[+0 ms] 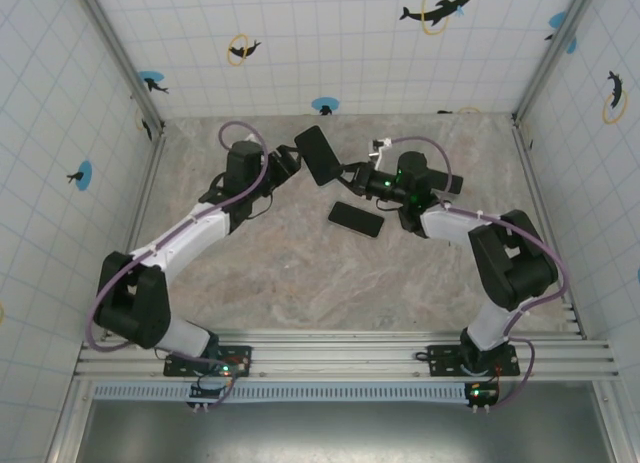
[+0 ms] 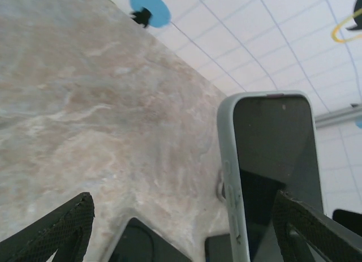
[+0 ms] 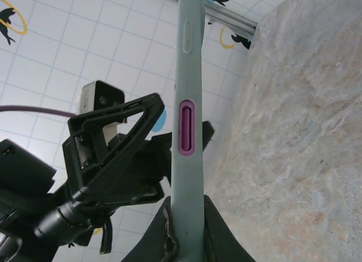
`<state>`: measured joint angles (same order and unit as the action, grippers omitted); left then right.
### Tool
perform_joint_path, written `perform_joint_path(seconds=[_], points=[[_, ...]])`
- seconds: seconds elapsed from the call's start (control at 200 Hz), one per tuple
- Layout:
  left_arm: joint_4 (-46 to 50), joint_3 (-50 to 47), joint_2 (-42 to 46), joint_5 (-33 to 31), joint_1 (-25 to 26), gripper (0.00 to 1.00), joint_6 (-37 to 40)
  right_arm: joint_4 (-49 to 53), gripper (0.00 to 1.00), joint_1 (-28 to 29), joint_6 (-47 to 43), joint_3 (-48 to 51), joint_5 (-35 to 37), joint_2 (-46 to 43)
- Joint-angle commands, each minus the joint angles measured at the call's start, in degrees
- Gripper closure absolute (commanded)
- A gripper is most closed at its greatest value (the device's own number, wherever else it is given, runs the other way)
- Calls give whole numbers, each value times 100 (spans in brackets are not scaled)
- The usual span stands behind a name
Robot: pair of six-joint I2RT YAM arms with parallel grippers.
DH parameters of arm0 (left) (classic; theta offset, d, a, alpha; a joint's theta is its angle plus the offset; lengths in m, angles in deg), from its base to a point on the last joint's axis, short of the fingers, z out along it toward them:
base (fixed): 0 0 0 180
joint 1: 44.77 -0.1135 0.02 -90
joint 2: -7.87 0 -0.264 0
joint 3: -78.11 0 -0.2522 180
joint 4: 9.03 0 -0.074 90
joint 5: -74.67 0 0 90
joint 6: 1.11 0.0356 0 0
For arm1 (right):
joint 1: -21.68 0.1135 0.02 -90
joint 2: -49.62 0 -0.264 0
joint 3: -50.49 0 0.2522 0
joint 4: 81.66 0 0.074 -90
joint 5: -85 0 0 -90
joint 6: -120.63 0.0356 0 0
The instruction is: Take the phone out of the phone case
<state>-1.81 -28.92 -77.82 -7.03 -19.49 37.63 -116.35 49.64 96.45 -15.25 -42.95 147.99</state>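
One phone case (image 3: 187, 75), right end effector (image 3: 186, 225) clamping

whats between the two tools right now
The phone case, gripped by the right tool, with the open left tool at its other side. The top view shows it.

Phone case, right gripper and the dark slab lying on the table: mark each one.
phone case (image 2: 227, 154), left wrist view, on its pale side rim.
right gripper (image 3: 187, 217), right wrist view, midway between its fingertips, which clamp the case's edge.
dark slab (image 1: 356, 219), top external view, middle of its upper face.
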Motion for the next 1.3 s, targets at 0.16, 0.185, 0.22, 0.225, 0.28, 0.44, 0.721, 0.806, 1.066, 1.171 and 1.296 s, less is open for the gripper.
perform_joint_path(seconds=[0.16,0.185,0.22,0.225,0.28,0.44,0.721,0.806,1.066,1.171,1.296], points=[[-955,223,-388,991,-38,19,-11,-1101,100,-57,667,156,-84,-288],[-1062,192,-420,1105,-238,19,-45,-1145,100,-53,703,154,-98,-283],[-1264,143,-434,1196,-255,19,-82,-1158,100,-54,736,167,-106,-274],[-1293,135,-437,1203,-253,19,-88,-1158,100,-54,733,169,-106,-279],[-1501,63,-434,1269,-275,20,-137,-1180,100,-62,749,188,-122,-287],[-1953,40,-576,1687,-411,24,-353,-1367,100,-84,935,302,-168,-292],[-2835,52,-937,2602,-444,44,-923,-1866,100,-115,1452,363,-159,-162],[-3057,52,-1033,2767,-453,47,-1059,-1983,100,-116,1599,330,-173,-109],[-3335,208,-1193,3059,-571,59,-1317,-2294,100,-130,1964,434,-265,-2],[-3468,239,-1255,3193,-592,66,-1448,-2323,100,-134,2005,448,-282,24],[-3736,241,-1353,3322,-587,73,-1664,-2499,98,-134,2119,457,-283,89]])
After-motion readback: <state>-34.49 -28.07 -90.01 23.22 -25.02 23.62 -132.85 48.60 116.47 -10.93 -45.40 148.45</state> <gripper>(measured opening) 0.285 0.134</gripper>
